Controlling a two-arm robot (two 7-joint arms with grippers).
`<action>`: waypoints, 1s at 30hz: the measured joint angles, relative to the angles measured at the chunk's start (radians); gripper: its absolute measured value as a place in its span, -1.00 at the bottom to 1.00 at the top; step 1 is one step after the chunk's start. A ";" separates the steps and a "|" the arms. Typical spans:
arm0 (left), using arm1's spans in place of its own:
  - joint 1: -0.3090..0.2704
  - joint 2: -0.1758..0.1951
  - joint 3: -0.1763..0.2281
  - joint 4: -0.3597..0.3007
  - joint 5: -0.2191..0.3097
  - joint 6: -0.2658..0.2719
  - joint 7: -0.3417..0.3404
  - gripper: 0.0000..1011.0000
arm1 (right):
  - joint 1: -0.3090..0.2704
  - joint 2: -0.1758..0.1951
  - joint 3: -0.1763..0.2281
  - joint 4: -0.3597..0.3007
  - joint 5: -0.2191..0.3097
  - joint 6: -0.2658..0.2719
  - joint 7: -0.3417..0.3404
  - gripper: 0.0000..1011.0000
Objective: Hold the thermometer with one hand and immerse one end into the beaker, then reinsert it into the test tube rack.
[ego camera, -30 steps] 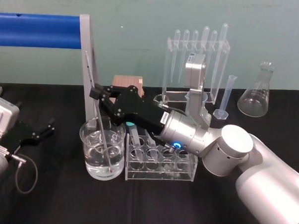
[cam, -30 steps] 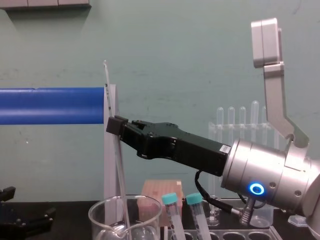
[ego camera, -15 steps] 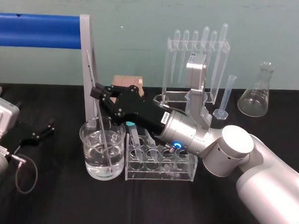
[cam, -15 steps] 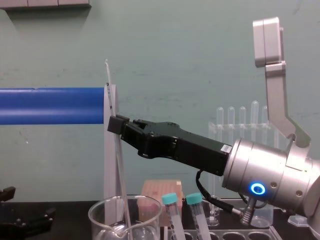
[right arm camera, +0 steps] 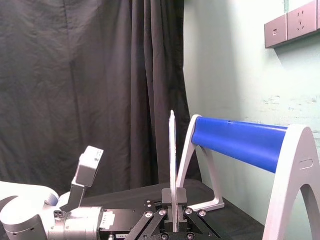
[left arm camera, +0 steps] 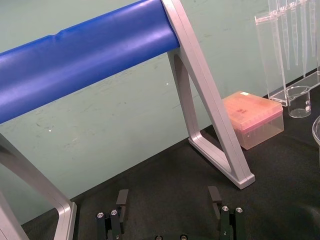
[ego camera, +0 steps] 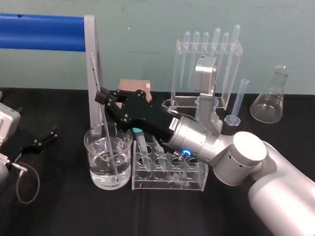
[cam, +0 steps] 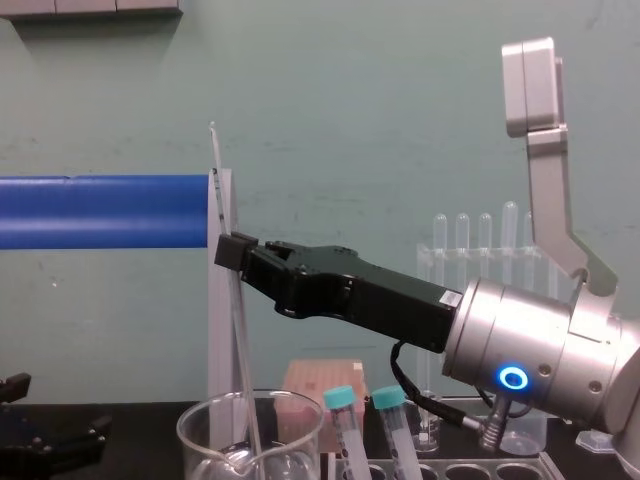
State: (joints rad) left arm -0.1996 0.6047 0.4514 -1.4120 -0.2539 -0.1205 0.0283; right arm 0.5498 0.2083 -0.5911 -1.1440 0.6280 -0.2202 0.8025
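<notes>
Little is changed: the thermometer [cam: 238,320] is kept clamped by the right gripper [cam: 232,250], dipped in the beaker [ego camera: 87,151]. Return to the test tube rack [ego camera: 168,182] is judged due. The left gripper [left arm camera: 168,192] is parked, fingers spread.

The left gripper [left arm camera: 168,196] hangs with fingers [left arm camera: 214,195] apart, facing a blue bar [left arm camera: 85,55].

Held the thick silver cylindrical right arm [ego camera: 239,158] stretched forward and leftward, blue ring lit at the wrist. Clamped the long black two-finger right gripper [ego camera: 102,97] on the thin clear glass thermometer [cam: 241,330]. Rested the pale grey left arm [ego camera: 0,127] low at the left side, black left gripper [left arm camera: 168,200] spread open.
</notes>
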 joint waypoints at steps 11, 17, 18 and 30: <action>0.000 0.000 0.000 0.000 0.000 0.000 0.000 0.99 | 0.028 0.019 0.044 -0.093 0.063 0.033 0.010 -0.90; 0.000 0.000 0.000 0.000 0.000 0.000 0.000 0.99 | 0.041 0.044 0.093 -0.202 0.143 0.066 0.008 -0.90; 0.000 0.000 0.000 0.000 0.000 0.000 0.000 0.99 | 0.042 0.058 0.109 -0.234 0.156 0.068 0.002 -0.90; 0.000 0.000 0.000 0.000 0.000 0.000 0.000 0.99 | -0.062 0.255 0.213 -0.430 0.120 0.076 -0.157 -0.90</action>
State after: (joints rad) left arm -0.1995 0.6047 0.4514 -1.4120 -0.2539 -0.1205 0.0283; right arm 0.4879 0.4630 -0.3785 -1.5738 0.7479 -0.1440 0.6459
